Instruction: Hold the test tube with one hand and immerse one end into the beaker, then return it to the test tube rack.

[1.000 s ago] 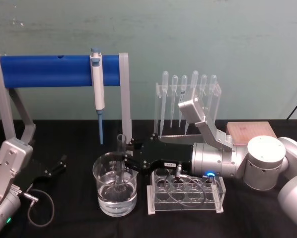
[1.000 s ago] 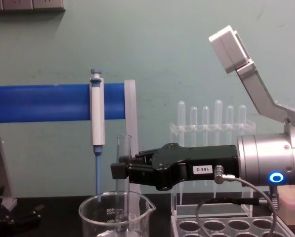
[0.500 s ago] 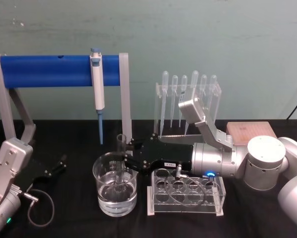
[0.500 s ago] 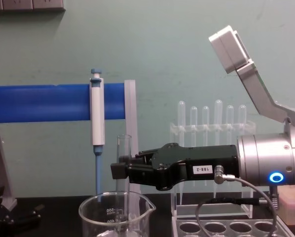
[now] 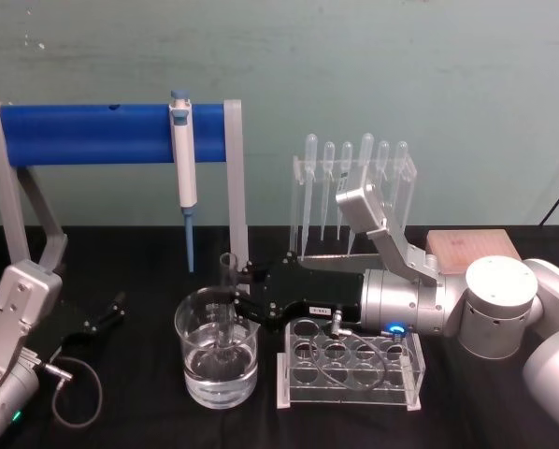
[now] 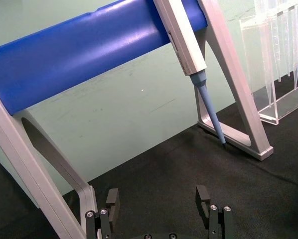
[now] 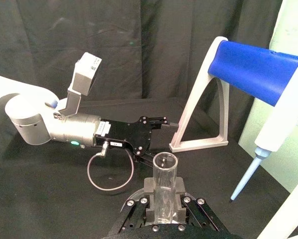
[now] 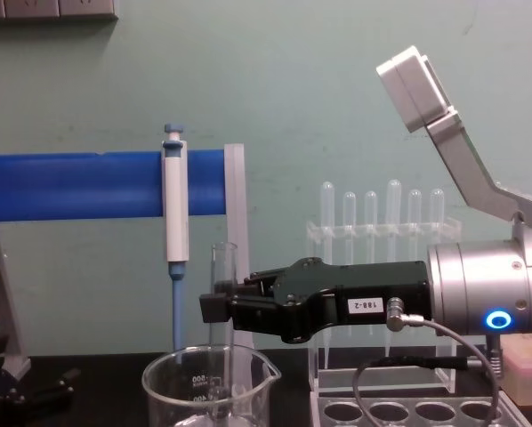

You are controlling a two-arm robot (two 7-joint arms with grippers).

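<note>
The test tube (image 5: 227, 295) stands upright, and its lower end reaches down inside the beaker (image 5: 193, 360), which holds clear water. My right gripper (image 5: 235, 299) reaches in from the right, just above the beaker's rim, and is shut on the tube's upper part. In the chest view the test tube (image 8: 223, 267) rises above the right gripper (image 8: 214, 307) and the beaker (image 8: 173, 391). The right wrist view looks down on the open rim of the test tube (image 7: 164, 172) between the fingers. My left gripper (image 6: 157, 204) is parked open low at the left of the table, away from the beaker.
A blue bar stand (image 5: 93, 133) with a hanging pipette (image 5: 182, 178) rises behind the beaker. A rack of plastic pipettes (image 5: 354, 187) stands at the back right. A clear tube rack (image 5: 350, 369) sits under my right wrist, and a wooden block (image 5: 471, 248) lies behind it.
</note>
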